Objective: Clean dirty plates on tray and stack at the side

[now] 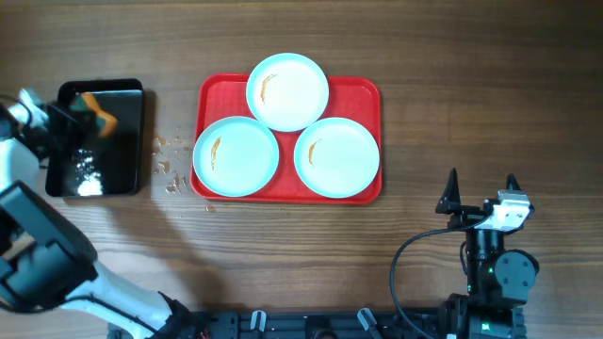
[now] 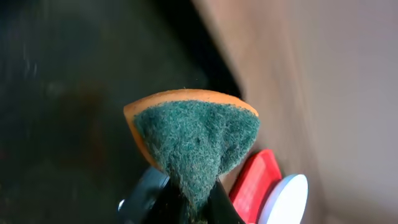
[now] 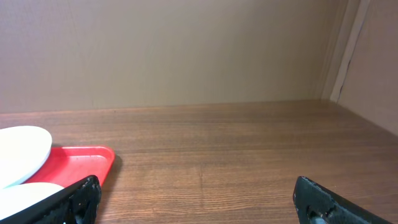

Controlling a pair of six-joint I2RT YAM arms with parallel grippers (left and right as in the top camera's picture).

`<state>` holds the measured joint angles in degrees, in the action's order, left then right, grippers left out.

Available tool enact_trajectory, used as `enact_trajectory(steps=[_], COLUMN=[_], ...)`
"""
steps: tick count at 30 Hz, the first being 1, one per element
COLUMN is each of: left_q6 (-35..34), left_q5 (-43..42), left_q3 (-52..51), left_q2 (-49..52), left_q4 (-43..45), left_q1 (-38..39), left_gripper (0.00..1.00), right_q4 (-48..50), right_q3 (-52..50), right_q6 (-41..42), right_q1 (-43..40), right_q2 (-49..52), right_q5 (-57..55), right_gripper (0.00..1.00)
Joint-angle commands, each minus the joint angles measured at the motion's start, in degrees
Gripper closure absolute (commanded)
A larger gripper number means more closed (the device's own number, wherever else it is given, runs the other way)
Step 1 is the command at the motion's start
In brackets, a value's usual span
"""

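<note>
Clenched tight, the left claw grips a sponge. I see this best from the left wrist camera: the two black fingers pinch the lower corner of the sponge. Its green scouring face turns to the lens, and the orange layer shows only as a thin edge on top. From overhead, the left claw hangs above the far part of the black pan, which stands on the table well left of the tray. Light glints white off the near part of the pan. Whether the sponge touches the pan floor I cannot tell.

At the near right of the table the right claw is released, its fingers spread wide with nothing between them, well apart from the tray.

All three plates sit on the red tray: the far plate in the middle, the left plate and the right plate in front of it. Each one carries a small orange-brown smear. Small crumbs or drops lie on the table between pan and tray
</note>
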<state>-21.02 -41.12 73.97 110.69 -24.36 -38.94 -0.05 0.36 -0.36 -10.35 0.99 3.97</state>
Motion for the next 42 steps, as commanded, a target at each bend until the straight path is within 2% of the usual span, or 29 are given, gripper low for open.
enact_trajectory(steps=[1, 6, 10, 13, 16, 20, 23, 26, 30, 37, 40, 42], left_q6=[0.11, -5.25, -8.20, -7.72, -2.82, 4.94, 6.03, 6.05, 6.05, 6.19, 10.08, 10.34], left_q5=[-12.07, -24.61, -24.81, -20.22, -9.94, -3.98, -4.07, -7.45, -7.43, -5.79, 1.92, 11.69], left_q3=[1.27, 5.46, 6.58, 6.54, 5.64, 1.97, 1.22, 1.22, 2.05, 2.21, 2.10, 1.92], left_q2=[-3.02, -10.86, -17.27, -18.36, -15.30, -7.45, -0.57, 1.75, -2.36, -19.08, -23.10, -22.69], left_q4=[1.57, 2.95, 7.78, 6.84, 0.66, -0.55, -1.25, -1.14, -1.03, -1.22, -2.12, -3.54], left_q1=[-2.62, -3.85, -3.85, -3.82, -2.82, -0.87, -0.55, -0.72, -0.70, -0.52, 0.66, 2.21], left_gripper=[0.96, 0.96, 0.96, 0.96, 0.96, 0.96, 0.96, 0.96, 0.96, 0.96, 0.96, 0.96], right_q4=[0.11, 0.11, 0.11, 0.11, 0.11, 0.11, 0.11, 0.11, 0.11, 0.11, 0.11, 0.11], right_q3=[-0.07, -0.07, -0.07, -0.07, -0.07, -0.07, -0.07, -0.07, -0.07, -0.07, -0.07, -0.07], right_q6=[-0.98, -0.96, -0.98, -0.98, -0.96, -0.98, -0.98, -0.98, -0.98, -0.98, -0.98, -0.98], right_q1=[-0.35, -0.35, -0.35, -0.35, -0.35, -0.35, -0.35, -0.35, -0.35, -0.35, -0.35, -0.35], right_q2=[-0.20, -0.20, -0.20, -0.20, -0.20, -0.20, -0.20, -0.20, -0.20, -0.20, -0.20, -0.20], right_q5=[-0.81, -0.81, -0.81, -0.81, -0.81, -0.81, -0.81, -0.81, -0.81, -0.81, -0.81, -0.81], right_gripper=[0.00, 0.01, 0.00, 0.00, 0.00, 0.00, 0.00, 0.00, 0.00, 0.00, 0.00, 0.00])
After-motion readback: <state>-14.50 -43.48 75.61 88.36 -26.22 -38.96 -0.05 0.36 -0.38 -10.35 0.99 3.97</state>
